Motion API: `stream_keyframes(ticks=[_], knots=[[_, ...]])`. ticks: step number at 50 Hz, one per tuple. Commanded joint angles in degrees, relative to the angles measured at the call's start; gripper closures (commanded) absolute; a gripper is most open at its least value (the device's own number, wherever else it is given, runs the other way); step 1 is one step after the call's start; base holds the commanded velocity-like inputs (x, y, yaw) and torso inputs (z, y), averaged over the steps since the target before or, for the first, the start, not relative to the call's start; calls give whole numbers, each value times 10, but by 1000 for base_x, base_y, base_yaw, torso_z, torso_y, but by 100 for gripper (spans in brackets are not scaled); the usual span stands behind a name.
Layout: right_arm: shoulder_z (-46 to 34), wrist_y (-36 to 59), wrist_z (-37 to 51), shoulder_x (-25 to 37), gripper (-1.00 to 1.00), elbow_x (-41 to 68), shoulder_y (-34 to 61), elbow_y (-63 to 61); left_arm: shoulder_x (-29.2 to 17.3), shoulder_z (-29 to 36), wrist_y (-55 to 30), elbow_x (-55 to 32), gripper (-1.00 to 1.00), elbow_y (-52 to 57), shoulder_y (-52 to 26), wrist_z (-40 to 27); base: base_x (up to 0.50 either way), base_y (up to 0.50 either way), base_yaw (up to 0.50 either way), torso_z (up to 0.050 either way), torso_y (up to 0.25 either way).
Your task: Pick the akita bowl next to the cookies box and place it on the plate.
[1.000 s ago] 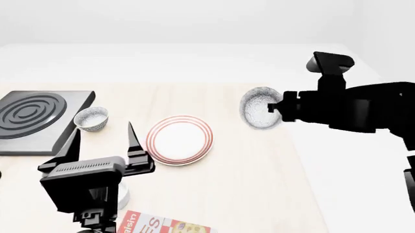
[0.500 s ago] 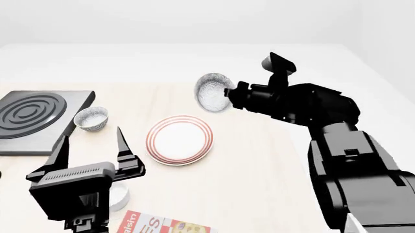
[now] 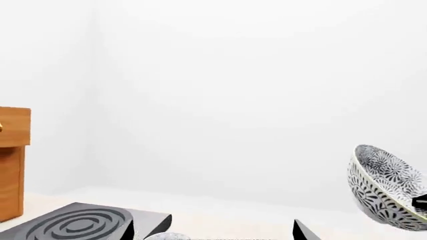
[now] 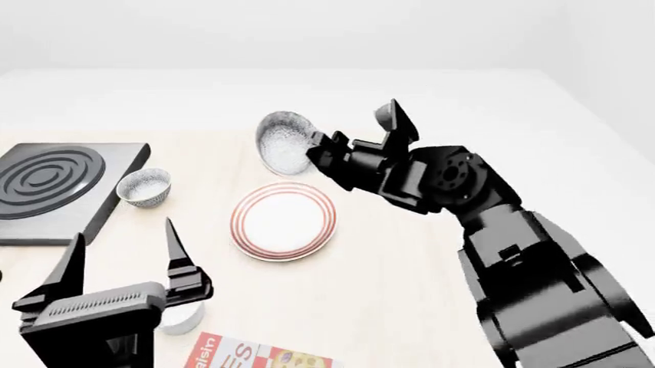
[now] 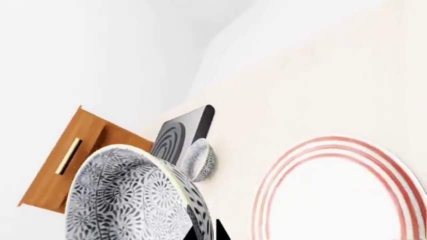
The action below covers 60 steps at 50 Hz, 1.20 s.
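The akita bowl (image 4: 284, 142) hangs tipped on its side in the air, just beyond the far edge of the plate (image 4: 284, 221). My right gripper (image 4: 313, 150) is shut on its rim. The right wrist view has the bowl (image 5: 127, 195) close up, its rim pinched between my fingertips, and the red-ringed plate (image 5: 347, 195) below it. The bowl (image 3: 387, 192) also floats at the edge of the left wrist view. My left gripper (image 4: 123, 234) stands open and empty at the near left. The cookies box (image 4: 256, 356) lies at the near edge, partly cut off.
A second speckled bowl (image 4: 144, 187) sits beside the black stove plate (image 4: 51, 184) at the left. A plain white cup (image 4: 182, 316) stands by my left gripper. A wooden cabinet (image 5: 73, 155) is off the table's far left.
My right arm has carried the bowl leftward from the table's right side to just beyond the plate. My left gripper has drawn back toward the near edge.
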Motion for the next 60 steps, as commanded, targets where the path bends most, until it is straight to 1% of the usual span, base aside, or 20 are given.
stream_keyframes(ticks=[1, 3, 4, 5, 6, 16, 22, 26, 27, 32, 40, 43, 48, 56, 60], knots=[[-475, -106, -29, -8, 100, 588, 29, 0, -1, -12, 32, 12, -100, 3, 32, 29, 0, 0, 0, 0, 0], [-647, -120, -58, -15, 100, 759, 44, 0, -5, -10, 35, 7, -100, 7, 36, 34, 0, 0, 0, 0, 0], [-733, -124, -68, -17, 100, 819, 49, 0, -5, -10, 35, 7, -100, 7, 36, 34, 0, 0, 0, 0, 0], [-780, -122, -76, -18, 100, 835, 52, 0, -7, -10, 42, -1, -100, 6, 38, 41, 0, 0, 0, 0, 0], [-787, -121, -80, -18, 100, 839, 52, 0, -7, -10, 39, -1, -100, 4, 34, 41, 0, 0, 0, 21, -244], [-753, -116, -73, -18, 100, 791, 45, 0, -5, -8, 35, 3, -100, -6, 26, 36, 0, 0, 0, 21, -246], [-745, -117, -72, -18, 100, 776, 41, 0, -5, -5, 36, 3, -100, -8, 27, 36, 0, 0, 0, 21, -245], [-756, -119, -68, -18, 100, 791, 42, 0, -4, -5, 37, -1, -100, -8, 28, 37, 0, 0, 0, 21, -246], [-754, -117, -70, -18, 100, 788, 44, 0, -3, -10, 42, -20, -100, -5, 30, 41, 0, 0, 0, 16, -184], [-723, -110, -71, -18, 100, 747, 45, 0, -6, -7, 40, -26, -100, -3, 32, 46, 0, 0, 0, 0, 0], [-695, -102, -68, -18, 100, 708, 44, 0, -8, -7, 42, -28, -100, -4, 31, 46, 0, 0, 0, 0, 0], [-669, -97, -63, -18, 100, 673, 42, 0, -8, -6, 48, -19, -100, -6, 30, 44, 0, 0, 0, 0, 0], [-626, -89, -57, -18, 100, 617, 37, -1, -5, -12, 54, -18, -100, -11, 28, 38, 0, 0, 0, 15, -242], [-642, -98, -54, -18, 100, 640, 39, 0, -2, -10, 58, -15, -100, -14, 30, 35, 0, 0, 0, 16, -250], [-631, -105, -39, -18, 100, 642, 40, -1, -2, -9, 59, -16, -100, -14, 33, 35, 0, 0, 0, 16, -250]])
